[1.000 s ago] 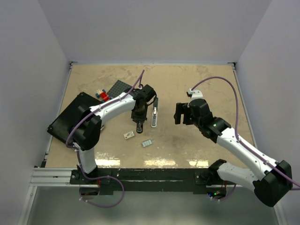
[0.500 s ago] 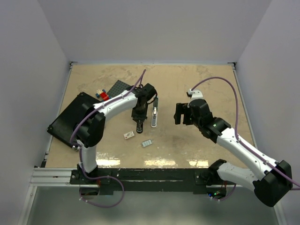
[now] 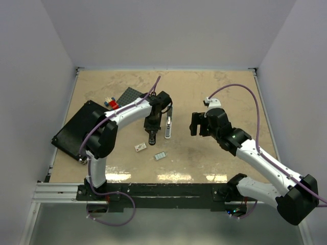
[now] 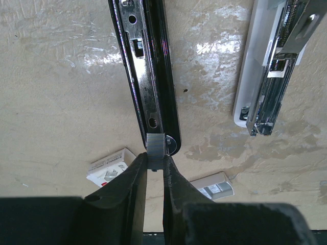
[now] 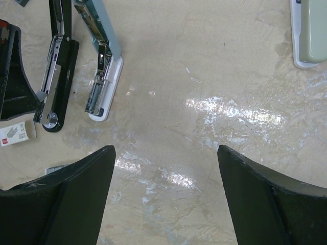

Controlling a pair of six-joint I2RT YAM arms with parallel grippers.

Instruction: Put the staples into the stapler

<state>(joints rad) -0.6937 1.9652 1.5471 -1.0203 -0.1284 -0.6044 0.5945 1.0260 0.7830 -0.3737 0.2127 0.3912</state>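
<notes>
As its jaws stand narrow, left gripper (image 4: pixel 155 162): holds staples (image 4: pixel 155 144) at black stapler's (image 4: pixel 150 76) six o'clock end.
Right gripper (image 5: pixel 164 149): wide, empty, at stapler's three o'clock.
Risk: tilted staples could miss channel (image 4: pixel 144 87), jam or drop.

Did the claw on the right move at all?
No. The right claw stays open in the same spot, just as far from the white stapler.
</notes>
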